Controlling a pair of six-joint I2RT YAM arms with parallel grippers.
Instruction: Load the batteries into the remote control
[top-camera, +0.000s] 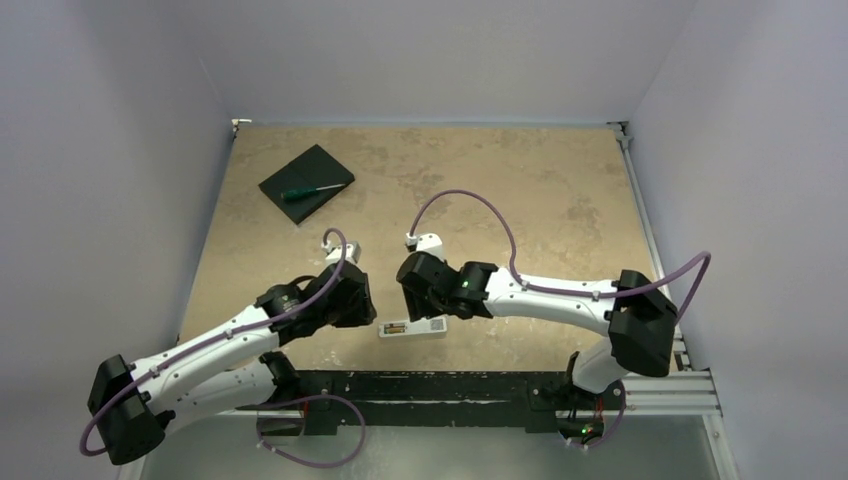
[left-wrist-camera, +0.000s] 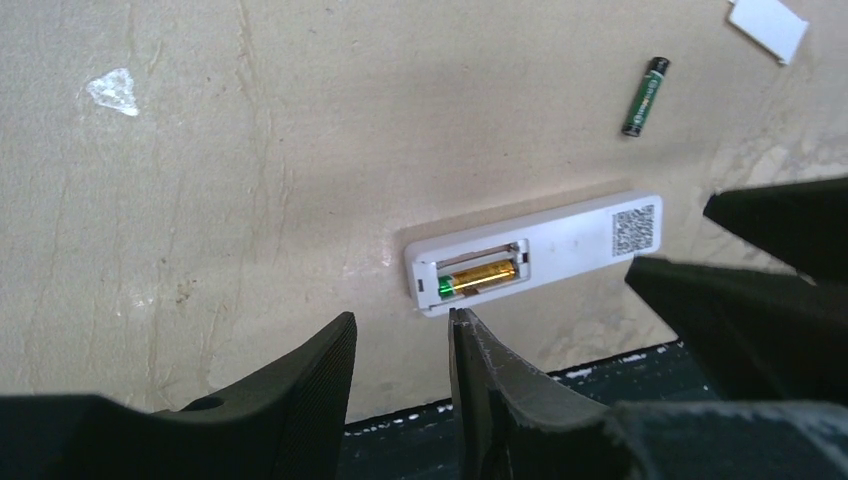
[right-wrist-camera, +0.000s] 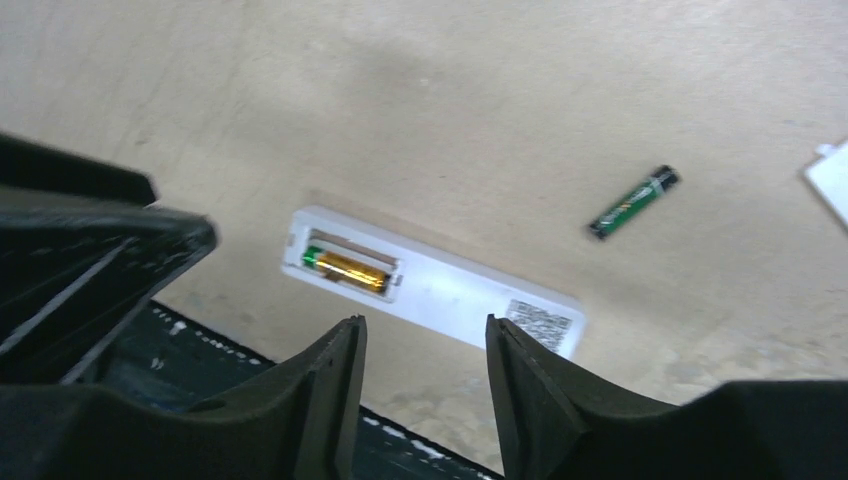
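The white remote control (top-camera: 412, 328) lies back up near the table's front edge, its battery bay open. It shows in the left wrist view (left-wrist-camera: 570, 243) and the right wrist view (right-wrist-camera: 450, 290). One gold and green battery (left-wrist-camera: 480, 276) sits in the bay, also seen in the right wrist view (right-wrist-camera: 347, 268). A second dark green battery (left-wrist-camera: 645, 96) lies loose on the table beyond the remote, also in the right wrist view (right-wrist-camera: 633, 202). My left gripper (left-wrist-camera: 400, 320) is open and empty just before the remote's bay end. My right gripper (right-wrist-camera: 425, 325) is open and empty above the remote.
A small white battery cover (left-wrist-camera: 767, 27) lies past the loose battery, also at the right wrist view's edge (right-wrist-camera: 830, 182). A flat black pad (top-camera: 305, 183) with a green-handled screwdriver (top-camera: 312, 191) sits at the back left. The dark table edge rail (top-camera: 450, 385) runs just in front of the remote.
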